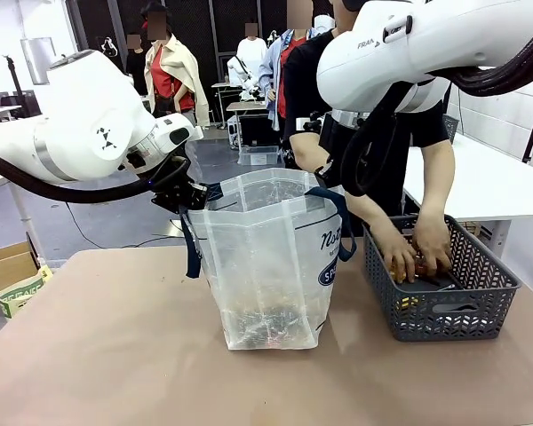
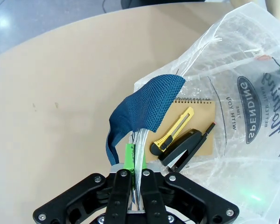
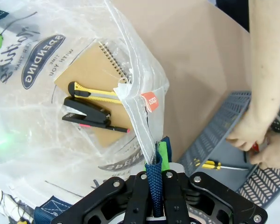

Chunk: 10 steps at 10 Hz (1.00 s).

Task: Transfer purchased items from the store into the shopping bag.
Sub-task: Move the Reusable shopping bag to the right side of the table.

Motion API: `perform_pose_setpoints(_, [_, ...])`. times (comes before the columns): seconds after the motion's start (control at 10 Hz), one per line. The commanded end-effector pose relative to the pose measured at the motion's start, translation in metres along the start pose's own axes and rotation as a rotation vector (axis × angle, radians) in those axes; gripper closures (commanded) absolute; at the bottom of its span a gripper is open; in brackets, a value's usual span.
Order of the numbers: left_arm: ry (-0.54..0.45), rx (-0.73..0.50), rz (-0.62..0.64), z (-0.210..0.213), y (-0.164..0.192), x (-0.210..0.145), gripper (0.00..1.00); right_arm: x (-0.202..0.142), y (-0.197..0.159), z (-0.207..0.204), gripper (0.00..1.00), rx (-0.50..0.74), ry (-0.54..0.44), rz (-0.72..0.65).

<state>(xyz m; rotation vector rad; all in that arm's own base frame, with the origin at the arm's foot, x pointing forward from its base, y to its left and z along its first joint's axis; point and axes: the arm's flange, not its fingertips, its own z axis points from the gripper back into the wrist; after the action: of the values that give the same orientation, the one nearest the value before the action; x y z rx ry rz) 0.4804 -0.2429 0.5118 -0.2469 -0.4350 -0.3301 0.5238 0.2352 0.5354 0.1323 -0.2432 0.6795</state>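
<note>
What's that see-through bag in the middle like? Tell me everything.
The shopping bag is tall, crinkly translucent whitish plastic with navy woven strap handles and a round navy logo. It stands upright on the tan table, mouth open: the left gripper is shut on one rim, the right gripper on the opposite rim and strap. Inside lie a spiral notebook, a yellow utility knife and a black stapler.
</note>
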Motion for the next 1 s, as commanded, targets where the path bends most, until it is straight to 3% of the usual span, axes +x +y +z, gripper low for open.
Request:
perform_pose_setpoints(0.0, [-0.004, 0.003, 0.002, 0.0019, 0.0015, 0.0003, 1.00, -0.0002, -0.0005, 0.0004, 1.00, -0.001, -0.001, -0.001])
perform_pose_setpoints(0.9, [-0.004, 0.003, 0.002, 0.0019, 0.0015, 0.0003, 1.00, -0.0002, -0.0005, 0.0004, 1.00, -0.001, -0.001, -0.001])
